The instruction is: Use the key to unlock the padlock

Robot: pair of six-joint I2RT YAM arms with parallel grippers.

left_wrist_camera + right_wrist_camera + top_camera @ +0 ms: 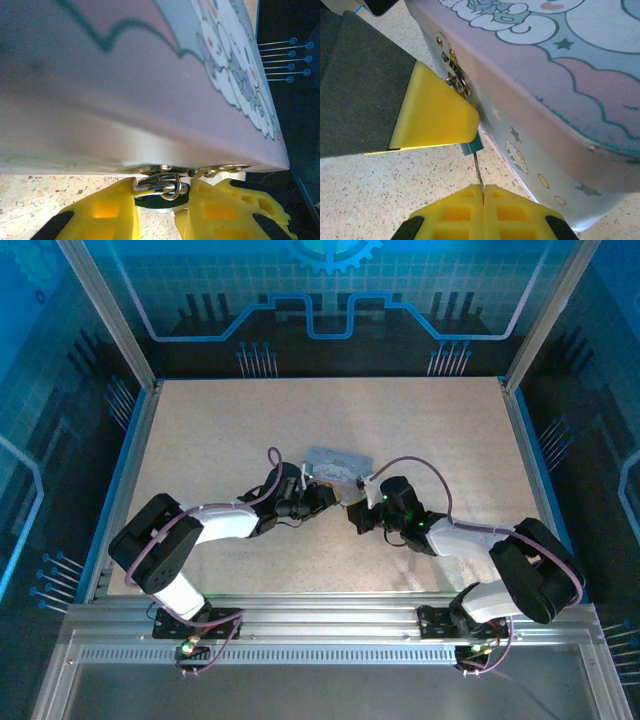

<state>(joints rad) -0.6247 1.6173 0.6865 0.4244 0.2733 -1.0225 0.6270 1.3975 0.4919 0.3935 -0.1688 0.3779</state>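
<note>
At the left, we saw the left gripper (pixel 322 498) reaching in from the near-left corner of the speckled table (pixel 200 440) to the near side of the lavender tin (pixel 336 462), which sat about the middle of the tabletop. In its wrist view the two yellow fingers (pixel 105 212) stood on either side of the padlock (pixel 152 187), a tiny dark teal body just under the tin's lower edge. The jaws were clamped on it, one pad against each flank. A small wire ring (pixel 175 189) hung at the lock's right side, and the tin's metal hasp (pixel 165 170) lay just above. Moving right, the right wrist view showed one yellow pad of the left gripper covering the lock's body beside the tin's front wall, with the lock's bluish end poking out below that pad. From that end the thin blade of the key (pixel 478 172) ran straight down into the right gripper (pixel 483 194). Its jaws were pressed together on the blade with no gap that we could see. In the overhead view the two grippers met nearly tip to tip just in front of the tin, the right arm coming in from the near-right corner.
</note>
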